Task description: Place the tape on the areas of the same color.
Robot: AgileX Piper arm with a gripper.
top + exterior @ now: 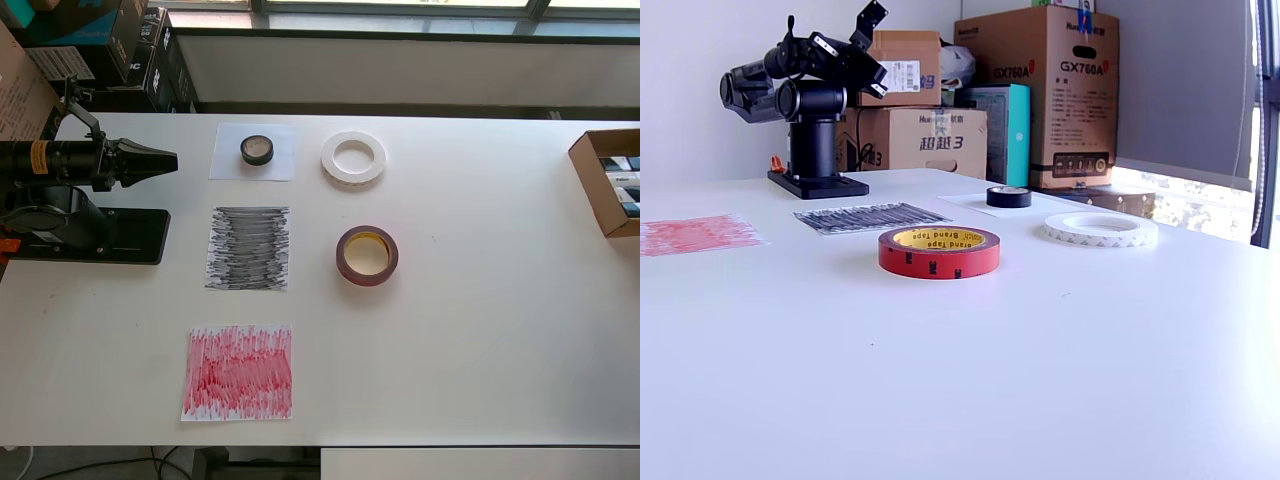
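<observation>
Going from left to right in the overhead view, the black robot arm [60, 165] is sitting folded on its flat black base [95, 235] at the left edge of the white table [480, 330], with its gripper [165, 160] pointing toward the sheets, hovering over bare tabletop and grasping nothing; its tips are looking drawn together, though I cannot tell for certain. Next to it, three paper sheets are lying in a column: the plain white sheet [225, 165] farthest from the near edge, the black-scribbled sheet [248, 248] in the middle, and the red-scribbled sheet [238, 372] nearest the table's front edge. The small black tape roll [257, 150] is resting flat on the white sheet. Just right of that sheet, the wide white tape roll [353, 159] is lying on bare table, and the red tape roll with a yellow inner core [367, 256] is lying right of the black sheet, apart from it. At the far right edge, an open brown cardboard box [590, 180] is standing.
</observation>
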